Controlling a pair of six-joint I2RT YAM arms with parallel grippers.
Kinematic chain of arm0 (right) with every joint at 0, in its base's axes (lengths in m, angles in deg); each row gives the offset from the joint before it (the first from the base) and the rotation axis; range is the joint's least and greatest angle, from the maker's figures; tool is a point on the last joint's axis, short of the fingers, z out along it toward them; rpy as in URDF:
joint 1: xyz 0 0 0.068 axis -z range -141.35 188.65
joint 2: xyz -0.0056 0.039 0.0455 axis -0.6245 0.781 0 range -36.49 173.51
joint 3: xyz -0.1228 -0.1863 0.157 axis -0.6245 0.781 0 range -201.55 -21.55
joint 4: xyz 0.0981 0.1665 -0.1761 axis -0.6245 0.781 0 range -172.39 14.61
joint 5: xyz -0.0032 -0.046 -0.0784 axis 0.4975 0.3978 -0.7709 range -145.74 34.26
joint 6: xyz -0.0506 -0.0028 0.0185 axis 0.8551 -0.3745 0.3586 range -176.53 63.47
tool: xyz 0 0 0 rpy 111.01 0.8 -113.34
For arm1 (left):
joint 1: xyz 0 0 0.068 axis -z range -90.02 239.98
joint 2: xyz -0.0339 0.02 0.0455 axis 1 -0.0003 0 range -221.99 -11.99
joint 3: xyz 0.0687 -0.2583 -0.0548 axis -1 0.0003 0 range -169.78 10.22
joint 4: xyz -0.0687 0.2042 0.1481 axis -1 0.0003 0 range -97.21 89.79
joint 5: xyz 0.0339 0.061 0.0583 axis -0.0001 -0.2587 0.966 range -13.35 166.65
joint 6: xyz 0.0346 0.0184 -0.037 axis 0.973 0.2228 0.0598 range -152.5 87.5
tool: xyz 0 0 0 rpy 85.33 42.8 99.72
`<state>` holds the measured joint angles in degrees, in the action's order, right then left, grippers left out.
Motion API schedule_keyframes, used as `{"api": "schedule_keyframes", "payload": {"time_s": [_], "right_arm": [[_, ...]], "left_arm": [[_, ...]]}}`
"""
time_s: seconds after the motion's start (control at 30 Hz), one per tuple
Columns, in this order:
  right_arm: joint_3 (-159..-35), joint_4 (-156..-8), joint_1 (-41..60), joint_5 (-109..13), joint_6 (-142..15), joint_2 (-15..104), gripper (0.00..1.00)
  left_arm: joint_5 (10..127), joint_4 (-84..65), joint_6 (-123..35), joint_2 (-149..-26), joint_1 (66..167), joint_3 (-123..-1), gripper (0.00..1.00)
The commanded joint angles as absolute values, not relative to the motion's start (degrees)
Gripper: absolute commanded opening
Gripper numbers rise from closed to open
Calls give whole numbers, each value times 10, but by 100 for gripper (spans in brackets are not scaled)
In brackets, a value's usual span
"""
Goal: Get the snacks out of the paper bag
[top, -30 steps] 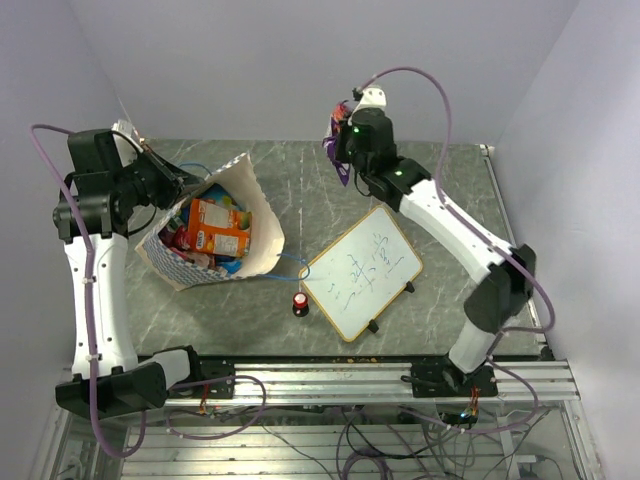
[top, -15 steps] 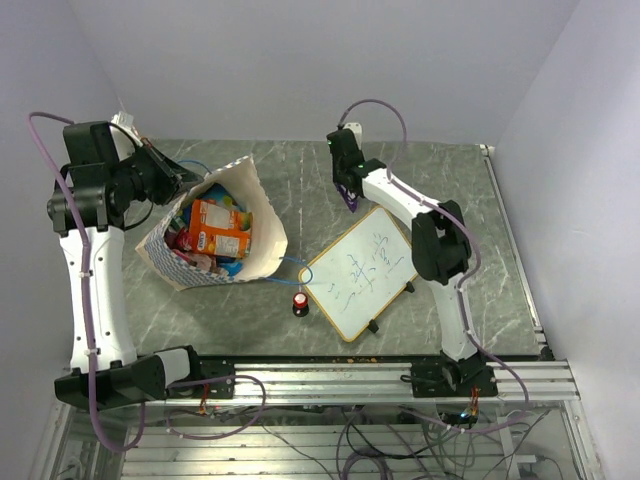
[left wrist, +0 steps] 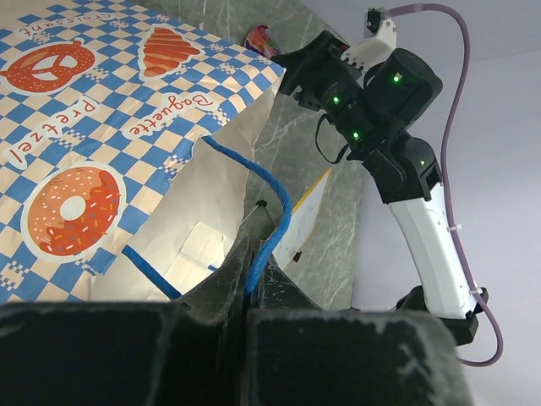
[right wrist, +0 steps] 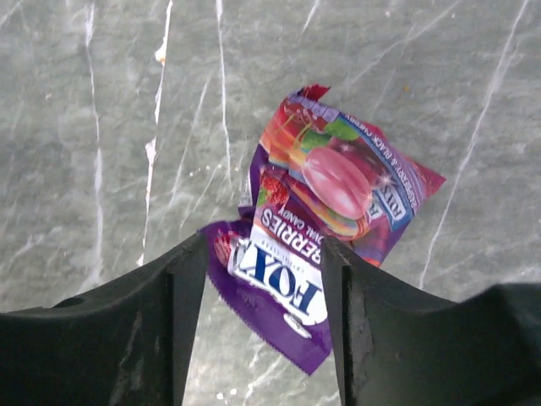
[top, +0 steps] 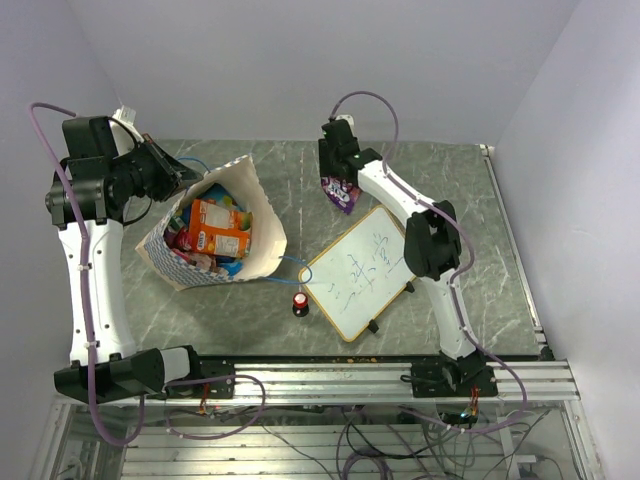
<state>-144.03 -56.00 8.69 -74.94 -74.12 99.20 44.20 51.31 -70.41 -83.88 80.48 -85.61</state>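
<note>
The paper bag (top: 262, 205) lies on its side at the left, mouth open, with several snacks (top: 218, 228) inside, an orange-and-blue packet on top. My left gripper (top: 178, 172) is shut on the bag's blue cord handle (left wrist: 272, 196) and holds the mouth (left wrist: 127, 110) up. One purple-pink snack packet (right wrist: 325, 224) lies flat on the marble table, just beyond the whiteboard's far corner (top: 341, 194). My right gripper (right wrist: 262, 249) hangs right above it, open, its fingers either side of the packet's near end without touching it.
A wood-framed whiteboard (top: 362, 270) lies tilted right of the bag. A small red-topped black knob (top: 300, 300) stands by its near left corner. The bag's second blue cord (top: 290, 262) trails toward the board. The right arm (left wrist: 380, 93) reaches to the back of the table beyond the board.
The right gripper came down at the back of the table and opened, letting go of the purple-pink packet, which now lies on the table. The left gripper kept its grip on the handle.
</note>
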Motion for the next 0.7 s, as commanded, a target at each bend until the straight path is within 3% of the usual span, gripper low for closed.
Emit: {"api": "schedule_keyframes", "payload": {"time_s": [0.0, 0.1, 0.37, 0.67], "right_arm": [[-1437, -503, 89, -706, -747, 939, 60], [-1412, -475, 88, -678, -760, 892, 65], [-1248, -452, 48, -566, -796, 717, 67], [-1125, -511, -107, -512, -813, 549, 68]], "left_arm": [[408, 508, -694, -823, 809, -863, 7], [407, 503, -696, -817, 808, -856, 7], [410, 492, -700, -805, 808, -832, 7], [387, 491, -716, -800, 809, -808, 7]]}}
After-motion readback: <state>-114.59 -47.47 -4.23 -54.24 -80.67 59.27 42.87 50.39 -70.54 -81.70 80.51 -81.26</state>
